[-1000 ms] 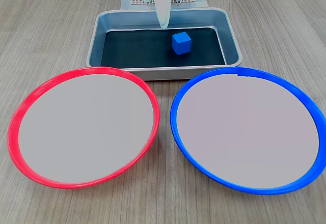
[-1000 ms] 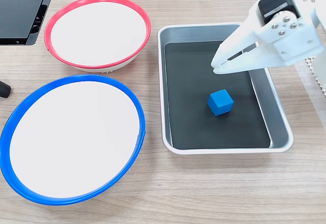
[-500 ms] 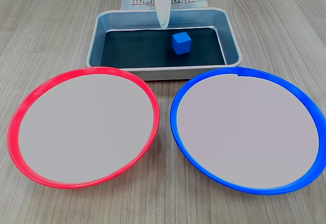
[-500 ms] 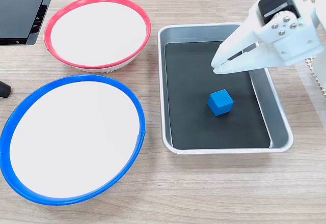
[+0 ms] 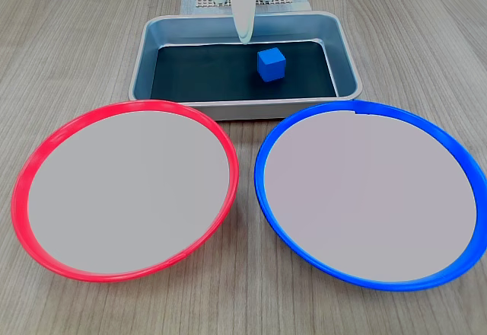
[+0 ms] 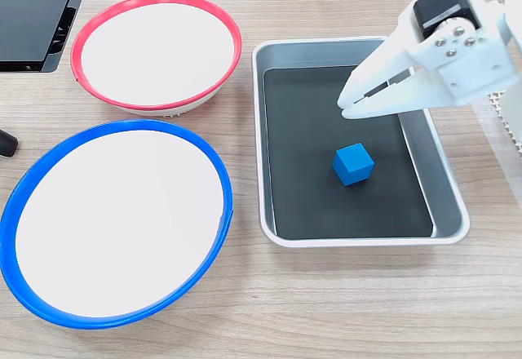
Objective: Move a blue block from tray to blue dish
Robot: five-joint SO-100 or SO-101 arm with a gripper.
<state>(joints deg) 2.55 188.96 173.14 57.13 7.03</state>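
White fingers (image 6: 346, 106) nearly closed, empty, above tray (image 6: 447, 186), blue block (image 6: 353, 164) apart

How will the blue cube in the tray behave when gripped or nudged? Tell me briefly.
The blue block looks like a rigid cube with flat faces, so it should slide on the tray rather than roll. It is small, so probably light. Its plain, smooth-looking faces might slip in the gripper unless squeezed squarely.

Nothing has changed since the earlier pictures: the tool (image 6: 346, 108) hangs in the same spot, and the blue block (image 6: 353, 164) below it has not shifted.
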